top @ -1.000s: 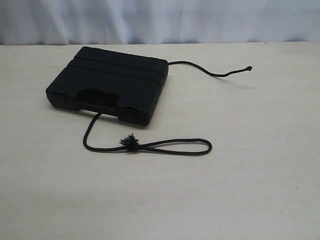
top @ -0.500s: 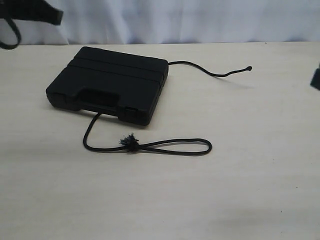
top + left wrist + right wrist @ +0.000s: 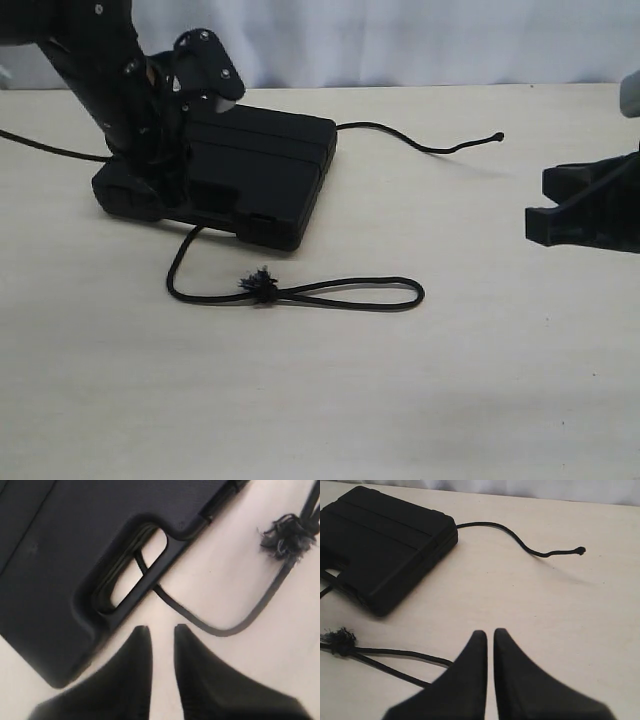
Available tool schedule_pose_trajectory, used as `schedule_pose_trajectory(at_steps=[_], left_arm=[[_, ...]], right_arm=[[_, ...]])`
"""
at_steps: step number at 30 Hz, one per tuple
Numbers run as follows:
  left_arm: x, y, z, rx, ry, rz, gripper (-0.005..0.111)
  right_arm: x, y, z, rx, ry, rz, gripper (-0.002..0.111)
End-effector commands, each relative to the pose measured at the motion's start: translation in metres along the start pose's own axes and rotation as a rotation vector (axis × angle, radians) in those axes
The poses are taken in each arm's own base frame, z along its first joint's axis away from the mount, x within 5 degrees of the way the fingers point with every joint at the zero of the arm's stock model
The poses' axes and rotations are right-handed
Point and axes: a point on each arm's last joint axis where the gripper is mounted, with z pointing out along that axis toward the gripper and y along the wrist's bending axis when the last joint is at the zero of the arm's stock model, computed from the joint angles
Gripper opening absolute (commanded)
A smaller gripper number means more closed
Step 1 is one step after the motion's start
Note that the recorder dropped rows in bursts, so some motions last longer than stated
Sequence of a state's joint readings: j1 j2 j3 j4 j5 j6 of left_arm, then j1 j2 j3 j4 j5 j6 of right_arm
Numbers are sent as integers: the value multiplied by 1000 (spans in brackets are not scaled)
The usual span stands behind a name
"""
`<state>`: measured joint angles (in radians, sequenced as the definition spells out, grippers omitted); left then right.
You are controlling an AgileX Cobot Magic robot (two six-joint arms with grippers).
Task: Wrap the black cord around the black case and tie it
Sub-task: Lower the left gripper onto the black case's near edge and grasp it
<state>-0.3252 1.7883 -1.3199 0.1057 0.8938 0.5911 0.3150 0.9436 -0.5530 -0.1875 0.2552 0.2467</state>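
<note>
The black case (image 3: 265, 165) lies flat on the table at the back left. The black cord (image 3: 340, 292) runs under it, comes out at the handle cut-out (image 3: 135, 570), curves to a frayed knot (image 3: 260, 284) and ends in a long loop (image 3: 400, 293). Its other end leaves the case's back right corner and finishes in a small knotted tip (image 3: 498, 137). My left gripper (image 3: 161, 628) hovers over the table just in front of the case's handle, slightly open and empty. My right gripper (image 3: 490, 632) is shut and empty, off to the right above bare table.
The left arm (image 3: 120, 80) covers the case's left part, with its cable (image 3: 50, 148) trailing left. The right arm (image 3: 590, 205) comes in from the right edge. A white curtain (image 3: 400, 40) backs the light table (image 3: 350, 400).
Both arms have come into the scene: the left one down over the case's handle side, the right one in from the right edge. The left jaws have parted a little. Case and cord are unmoved.
</note>
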Motion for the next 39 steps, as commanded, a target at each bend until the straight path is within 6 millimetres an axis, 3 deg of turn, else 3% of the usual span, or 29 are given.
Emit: schedule_pose_trajectory(at_steps=[1,6,15,26,34,36,39], left_arm=[[-6,0,20,16,-11,201,37],[-9,0,49,31,10,321,50],[-10,0,90,23,33,507,50],[-16,5,100,-55,-22,531,50],[6,14,121,25,64,483,50],[8,14,122,36,74,475,46],[10,9,119,77,113,484,27]], right_arm=[[-2,0,0,1,-3,-20,4],[-2,0,0,0,-7,-20,4],[-2,1,0,-2,-11,-17,4],[-2,1,0,-5,-19,-17,4],[-3,1,0,-6,-24,-17,4],[-2,1,0,-5,-21,-17,4],[-2,1,0,-5,-21,-17,4]])
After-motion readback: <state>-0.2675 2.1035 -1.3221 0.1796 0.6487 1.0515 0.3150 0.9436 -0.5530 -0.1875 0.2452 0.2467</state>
